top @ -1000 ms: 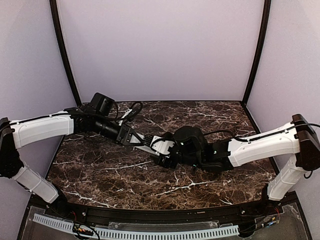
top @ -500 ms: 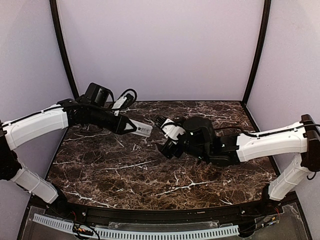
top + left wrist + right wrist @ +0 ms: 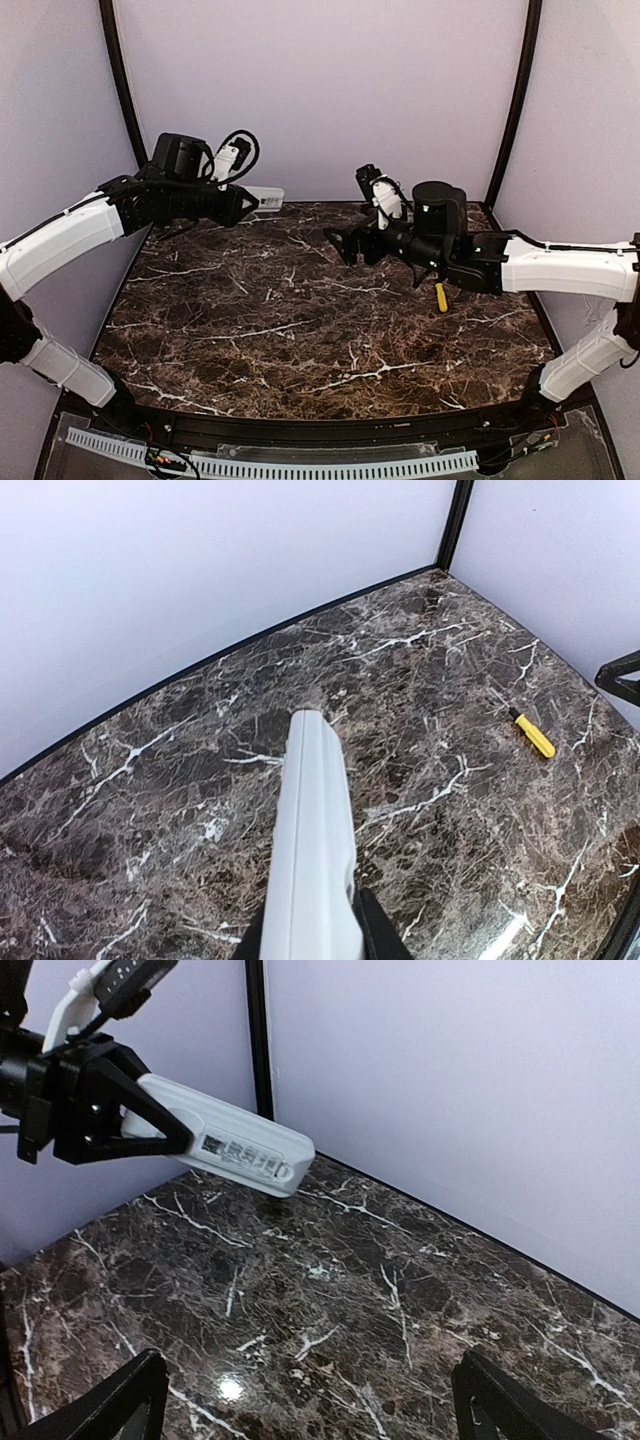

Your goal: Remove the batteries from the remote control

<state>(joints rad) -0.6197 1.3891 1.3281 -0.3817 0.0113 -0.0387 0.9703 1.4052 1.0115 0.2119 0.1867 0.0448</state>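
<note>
Your left gripper (image 3: 238, 204) is pinching one end of the remote control (image 3: 266, 197), so it's up in the air over the table's (image 3: 250, 340) back-left corner. Right gripper (image 3: 308, 1380) hovers spread wide. The yellow stick (image 3: 441, 297) lies by your right arm.

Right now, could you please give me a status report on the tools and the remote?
Left tool shut on remote, held above table. Right tool open, empty. No batteries in sight. Yellow stick lies on table, untouched.
</note>
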